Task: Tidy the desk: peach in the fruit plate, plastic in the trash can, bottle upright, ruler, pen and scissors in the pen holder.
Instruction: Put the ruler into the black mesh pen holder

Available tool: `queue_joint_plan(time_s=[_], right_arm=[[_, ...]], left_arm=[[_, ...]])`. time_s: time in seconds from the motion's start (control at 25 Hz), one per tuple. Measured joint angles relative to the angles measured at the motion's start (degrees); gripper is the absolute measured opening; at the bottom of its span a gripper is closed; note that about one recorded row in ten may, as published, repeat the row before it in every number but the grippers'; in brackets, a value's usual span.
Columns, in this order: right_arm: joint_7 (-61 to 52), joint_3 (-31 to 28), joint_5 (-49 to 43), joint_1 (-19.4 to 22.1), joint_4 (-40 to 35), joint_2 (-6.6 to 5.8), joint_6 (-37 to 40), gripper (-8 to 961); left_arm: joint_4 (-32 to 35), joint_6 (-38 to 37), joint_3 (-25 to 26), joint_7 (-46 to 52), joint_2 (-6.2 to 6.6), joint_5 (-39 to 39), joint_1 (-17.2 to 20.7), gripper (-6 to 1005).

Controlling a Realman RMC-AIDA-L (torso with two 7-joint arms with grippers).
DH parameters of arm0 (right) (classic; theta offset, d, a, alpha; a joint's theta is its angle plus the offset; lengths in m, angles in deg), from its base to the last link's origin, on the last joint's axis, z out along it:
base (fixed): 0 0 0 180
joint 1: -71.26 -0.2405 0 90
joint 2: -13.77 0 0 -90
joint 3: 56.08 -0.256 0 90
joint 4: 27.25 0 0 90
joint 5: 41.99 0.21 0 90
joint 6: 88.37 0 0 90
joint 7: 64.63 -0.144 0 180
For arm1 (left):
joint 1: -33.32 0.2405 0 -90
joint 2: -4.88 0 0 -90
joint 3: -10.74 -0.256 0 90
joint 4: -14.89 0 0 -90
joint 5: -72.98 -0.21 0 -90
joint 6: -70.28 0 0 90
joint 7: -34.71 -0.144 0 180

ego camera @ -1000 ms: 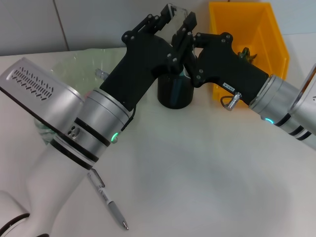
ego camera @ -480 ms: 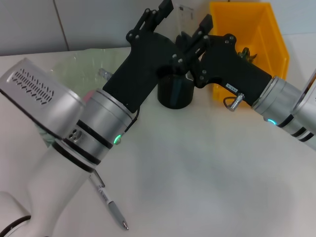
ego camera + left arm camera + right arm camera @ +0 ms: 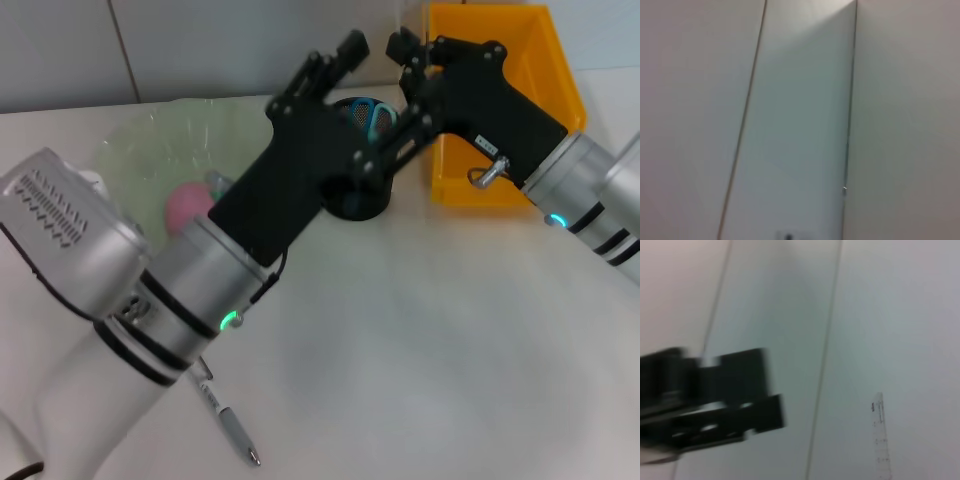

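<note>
**Two arms crossed over the pen holder, ruler held high**

The left gripper (image 3: pixel 335 58) hung above the black pen holder (image 3: pixel 360 200) with its fingers spread wide and nothing between them. The right gripper (image 3: pixel 407 47) sat just beside it, over the left edge of the yellow trash can (image 3: pixel 545 70), closed on the lower end of the clear ruler (image 3: pixel 412 14), which rose upright out of the top of the head view.

The left arm lay across the pen holder and hid most of its rim and near side. The blue scissors (image 3: pixel 372 115) stood inside, only their handles showing. The pink peach (image 3: pixel 185 205) lay in the green fruit plate (image 3: pixel 140 160), partly behind the same arm. The pen (image 3: pixel 228 425) lay on the table (image 3: pixel 420 350), well apart from the holder, its upper end under the arm.

The left wrist view showed only the wall (image 3: pixel 800 125). The right wrist view showed the ruler's faint tip and, blurred, the left gripper.
</note>
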Motion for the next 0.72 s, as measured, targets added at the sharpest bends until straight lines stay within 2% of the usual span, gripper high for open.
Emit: queue_joint_plan(time_s=[0.32,0.72], right_arm=[[0.6,-3.4,0.0,-3.2,1.8,0.05,-6.4,54],[0.1,-3.4,0.0,-7.7,4.4,0.09,-14.0,77]], left_arm=[[-0.1,-0.7,4.1,8.6,0.34,-14.6,4.1,805],[-2.3,-1.2,7.6,18.3,0.45,-26.3,4.5,805]])
